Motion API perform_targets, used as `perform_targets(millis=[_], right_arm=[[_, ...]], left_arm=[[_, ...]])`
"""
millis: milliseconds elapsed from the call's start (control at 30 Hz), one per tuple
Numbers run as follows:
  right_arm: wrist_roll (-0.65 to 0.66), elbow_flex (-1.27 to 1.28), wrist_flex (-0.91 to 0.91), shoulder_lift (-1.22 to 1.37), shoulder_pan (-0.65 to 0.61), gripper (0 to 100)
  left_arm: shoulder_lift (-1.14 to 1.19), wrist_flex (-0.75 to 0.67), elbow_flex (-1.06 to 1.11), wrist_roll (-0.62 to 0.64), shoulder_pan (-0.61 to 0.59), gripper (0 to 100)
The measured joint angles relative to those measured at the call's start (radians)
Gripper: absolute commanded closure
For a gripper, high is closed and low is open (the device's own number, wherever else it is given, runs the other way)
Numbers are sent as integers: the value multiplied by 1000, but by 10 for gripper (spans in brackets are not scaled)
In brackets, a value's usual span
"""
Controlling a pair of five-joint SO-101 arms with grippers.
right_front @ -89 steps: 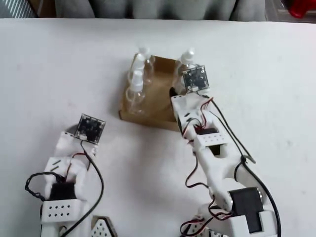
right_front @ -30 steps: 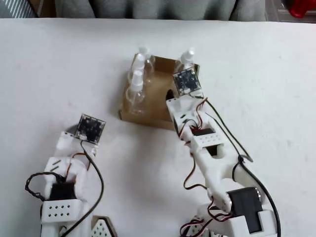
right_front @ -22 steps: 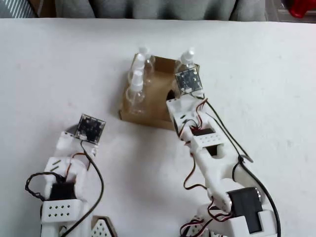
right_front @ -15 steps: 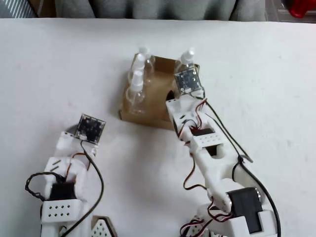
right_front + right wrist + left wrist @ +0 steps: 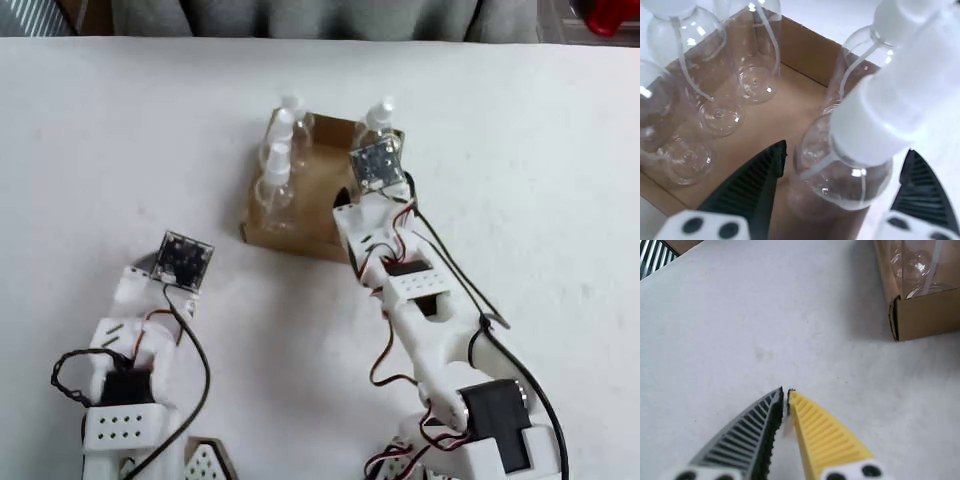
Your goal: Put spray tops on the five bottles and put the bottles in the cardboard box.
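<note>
The cardboard box (image 5: 318, 200) stands mid-table with several clear bottles upright in it, all with white spray tops. Three bottles (image 5: 277, 165) line its left side and two (image 5: 378, 115) stand on its right side. My right gripper (image 5: 846, 150) hangs open over the box's right side. Its black fingers (image 5: 757, 182) straddle the nearer right-hand bottle (image 5: 842, 177), whose spray top (image 5: 882, 112) rises between them. The second right-hand bottle (image 5: 872, 42) stands just behind. My left gripper (image 5: 786, 392) is shut and holds nothing, low over bare table short of the box corner (image 5: 925, 315).
The white table (image 5: 520, 130) runs open around the box on all sides. My left arm (image 5: 185, 258) rests at the front left, well short of the box. My right arm (image 5: 430, 310) stretches from the front edge to the box. A red object (image 5: 612, 15) lies beyond the far edge.
My right wrist has shifted a little to the left over the box's right side. The left arm, the box and the bottles have stayed put.
</note>
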Motion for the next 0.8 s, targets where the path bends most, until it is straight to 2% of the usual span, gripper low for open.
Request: perform_targets(millis=[100,800], right_arm=[[0,0,0,0,-6,632],[0,0,0,0,-8,630]], left_arm=[[0,0,0,0,0,976],[0,0,0,0,0,976]])
